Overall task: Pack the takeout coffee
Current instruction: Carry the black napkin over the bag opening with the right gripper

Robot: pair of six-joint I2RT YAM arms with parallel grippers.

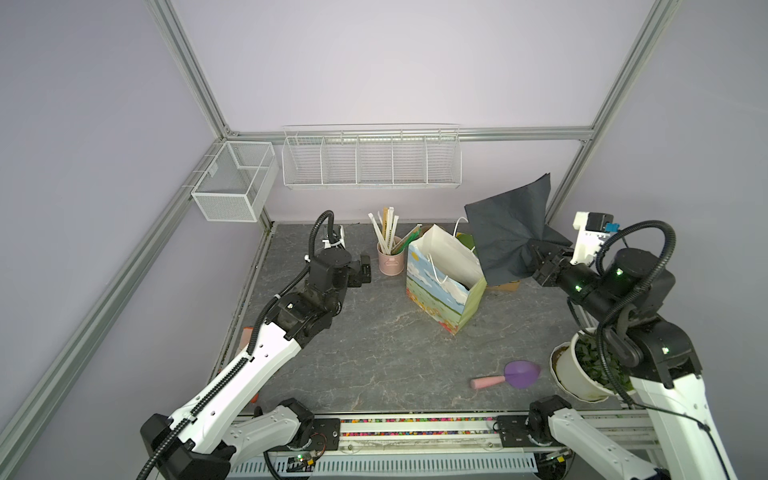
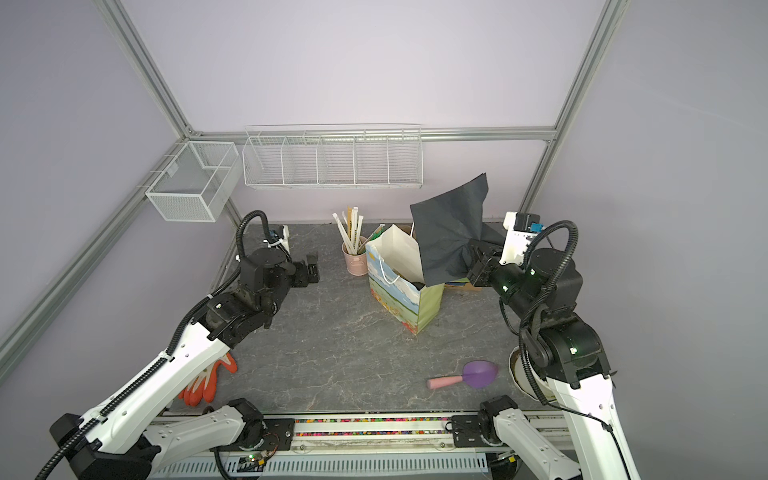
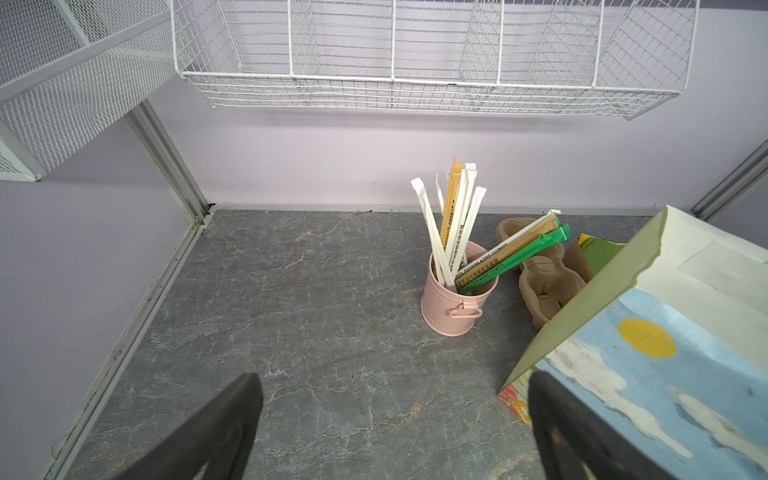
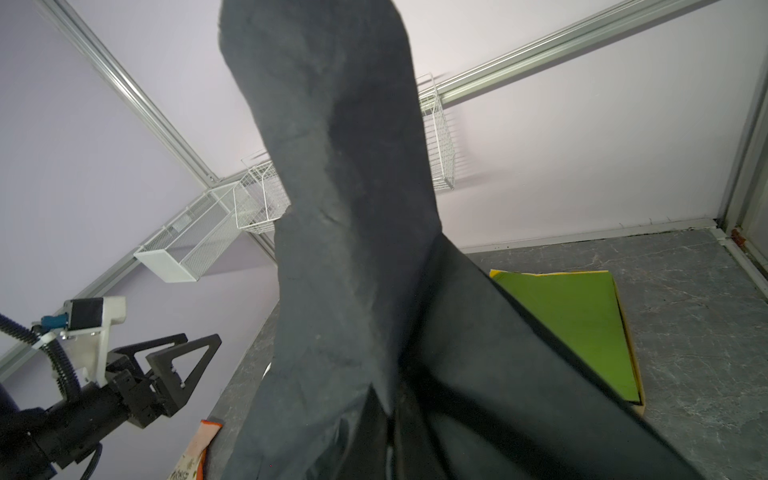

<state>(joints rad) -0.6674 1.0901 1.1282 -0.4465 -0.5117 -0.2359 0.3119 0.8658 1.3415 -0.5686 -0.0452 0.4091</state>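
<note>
The takeout coffee is out of view in every frame. A white paper bag [image 1: 444, 282] [image 2: 405, 291] [image 3: 665, 374] with a painted landscape stands open in the middle of the table. My right gripper [image 1: 536, 253] [image 2: 471, 255] [image 4: 390, 415] is shut on a dark grey sheet [image 1: 507, 232] [image 2: 449, 232] [image 4: 353, 208], held up just right of the bag's mouth, its lower edge hanging over the bag's rim. My left gripper [image 1: 365, 270] [image 2: 311, 270] [image 3: 395, 386] [image 4: 187, 357] hovers open and empty to the left of the bag.
A pink bucket of straws [image 1: 390, 259] [image 3: 457, 299] stands behind the bag, with a brown pulp cup carrier [image 3: 540, 286] and green sheets [image 4: 573, 324] nearby. A purple scoop [image 1: 519, 374], a plant pot [image 1: 582, 370], orange gloves [image 2: 205, 378] and wall wire baskets [image 1: 370, 162] are around.
</note>
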